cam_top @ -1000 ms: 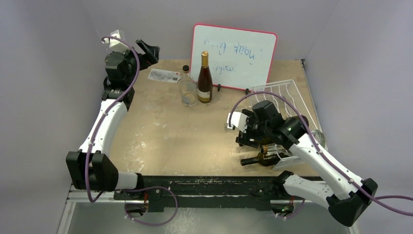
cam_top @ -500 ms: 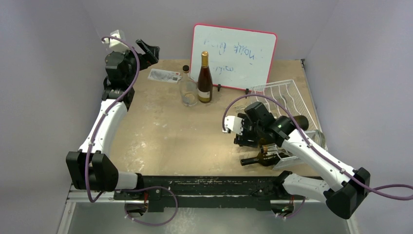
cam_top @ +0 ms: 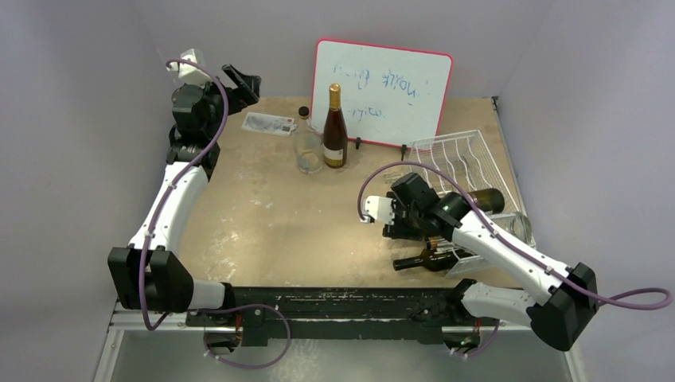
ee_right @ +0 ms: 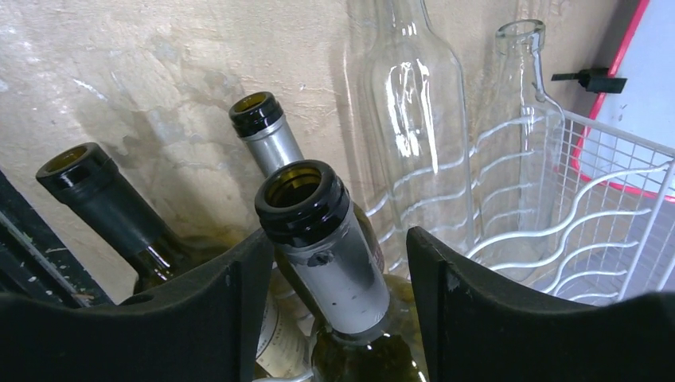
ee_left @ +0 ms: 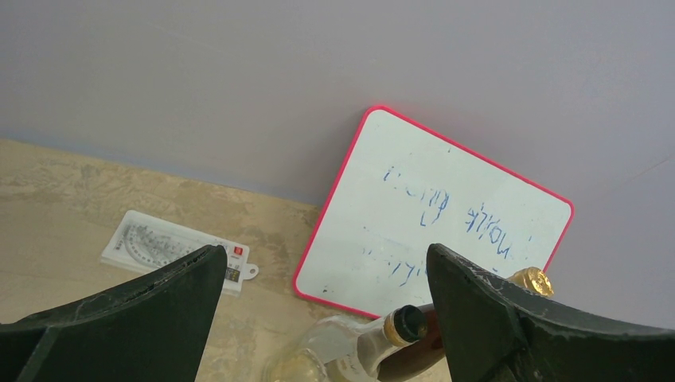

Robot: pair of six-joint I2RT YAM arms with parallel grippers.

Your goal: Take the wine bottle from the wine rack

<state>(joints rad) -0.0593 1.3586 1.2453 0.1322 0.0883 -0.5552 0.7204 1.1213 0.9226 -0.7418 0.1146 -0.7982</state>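
Two grippers: right gripper [ee_right: 338,237] jaws spread, straddling neck of green wine bottle [ee_right: 334,274] (not clamped) at wine rack [cam_top: 459,158]; left gripper [ee_left: 325,253] jaws wide, holding nothing.

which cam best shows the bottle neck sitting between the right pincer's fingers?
Right wrist: the green bottle neck, grey foil and open mouth, fills the frame between the fingers of the right pincer. Top external hides it under the right arm. Left wrist faces the whiteboard instead.
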